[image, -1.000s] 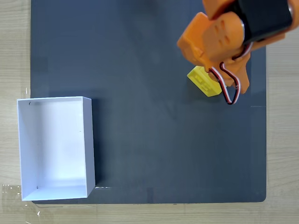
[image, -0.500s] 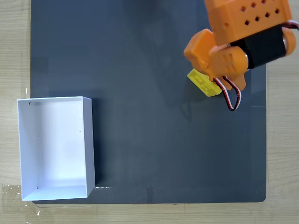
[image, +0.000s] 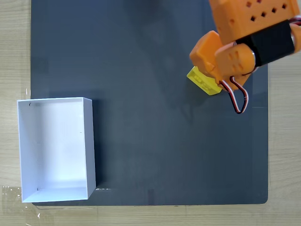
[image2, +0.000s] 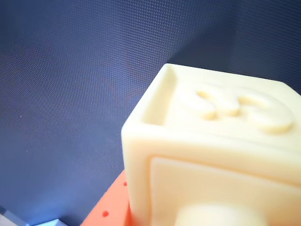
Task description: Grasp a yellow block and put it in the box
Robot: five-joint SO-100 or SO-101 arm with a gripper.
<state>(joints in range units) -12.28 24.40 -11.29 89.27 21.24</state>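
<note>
Change from half a second ago, fixed view: the orange arm body has shifted slightly up and to the right, and the yellow block has moved a little up with it; its visible corner now sits marginally higher on the mat. The box has not moved.

Pale wood-grain worktop carries a large dark grey rectangular mat that covers most of the fixed view. The white rectangular open-topped box with thin walls stands at the mat's lower left edge, partly overhanging onto the wood; its inside is plain white and holds nothing.

The orange plastic arm enters from the upper right corner, with a black motor block and a looped red-black-white cable hanging below it. It leans down over the mat's upper right part.

The bright yellow plastic cube lies under the arm's orange housing, tilted diagonally, well apart from the box. Its side carries embossed marks; in the wrist view raised rounded shapes show close up, not readable as letters. A round stud shows at the bottom edge there.

Jaws: an orange part touches the block's lower left in the wrist view, but I cannot tell whether the jaws are clamped on it.
</note>
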